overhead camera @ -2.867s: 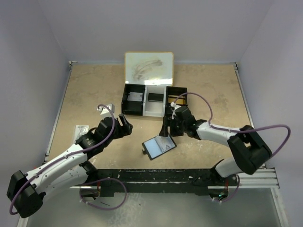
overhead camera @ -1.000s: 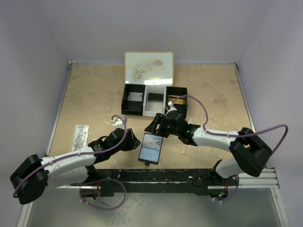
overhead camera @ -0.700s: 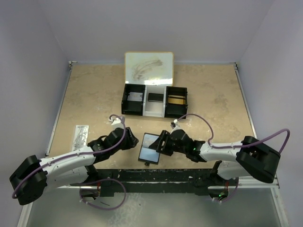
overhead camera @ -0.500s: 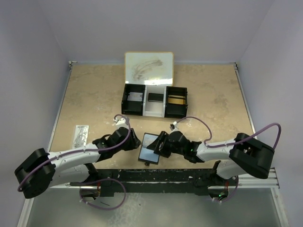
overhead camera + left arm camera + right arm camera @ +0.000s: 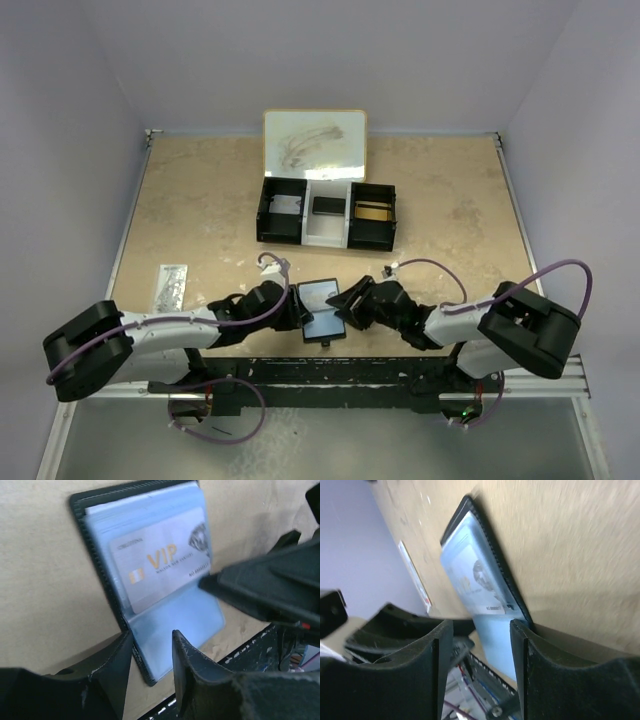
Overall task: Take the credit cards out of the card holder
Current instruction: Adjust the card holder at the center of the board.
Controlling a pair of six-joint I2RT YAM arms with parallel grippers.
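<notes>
The card holder [image 5: 322, 308] lies open and flat near the table's front edge, its grey-blue inside facing up. A silver VIP credit card [image 5: 160, 565] sits in its pocket. It also shows in the right wrist view [image 5: 479, 587]. My left gripper [image 5: 299, 311] is open at the holder's left edge. In the left wrist view [image 5: 152, 647] its jaws straddle that edge, one finger outside and one over the lower flap. My right gripper [image 5: 341, 304] is open and low at the holder's right edge [image 5: 479, 635]. Its finger [image 5: 260, 590] shows in the left wrist view.
A black-and-white three-compartment tray [image 5: 325, 236] stands behind the holder with its white lid [image 5: 313, 143] raised; a card lies in each of its compartments. A silvery card [image 5: 172, 284] lies at the left. The table's front rail [image 5: 330, 370] runs just below both grippers.
Both grippers have closed in on the open holder, the left from its left side and the right lower at its right edge. The holder has shifted slightly.
</notes>
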